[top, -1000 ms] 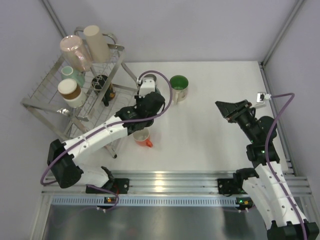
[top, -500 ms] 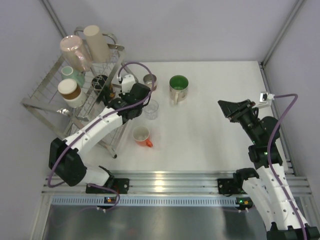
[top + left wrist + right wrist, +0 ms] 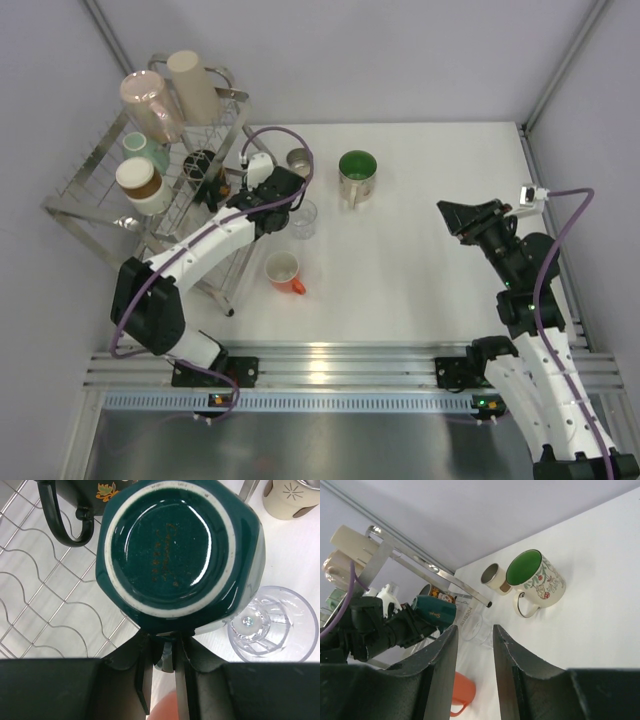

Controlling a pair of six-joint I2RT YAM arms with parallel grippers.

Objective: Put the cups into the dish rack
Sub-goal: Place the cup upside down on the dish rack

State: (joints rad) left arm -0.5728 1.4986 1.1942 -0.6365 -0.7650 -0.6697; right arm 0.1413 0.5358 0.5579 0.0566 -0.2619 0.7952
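My left gripper (image 3: 276, 189) is shut on the handle of a dark teal cup (image 3: 175, 550), held on its side with its base toward the wrist camera, at the right edge of the dish rack (image 3: 100, 190). The teal cup also shows in the right wrist view (image 3: 435, 611). A black flowered mug (image 3: 62, 517) lies in the rack just beside it. On the table stand a clear glass (image 3: 303, 218), a green-inside mug (image 3: 357, 175), a small brown-banded beige cup (image 3: 298, 160) and an orange-handled white cup (image 3: 285, 270). My right gripper (image 3: 462, 218) is open and empty at the right.
The rack holds a pink cup (image 3: 150, 105), a beige cup (image 3: 192, 85), a teal cup (image 3: 145, 150) and a brown-banded cup (image 3: 140, 185). Rack wires (image 3: 45, 595) run under the left of the held cup. The table's near rail (image 3: 330, 365) runs along the front.
My left gripper has carried the dark teal cup left, from over the clear glass to the rack's right edge. The right arm has barely shifted.
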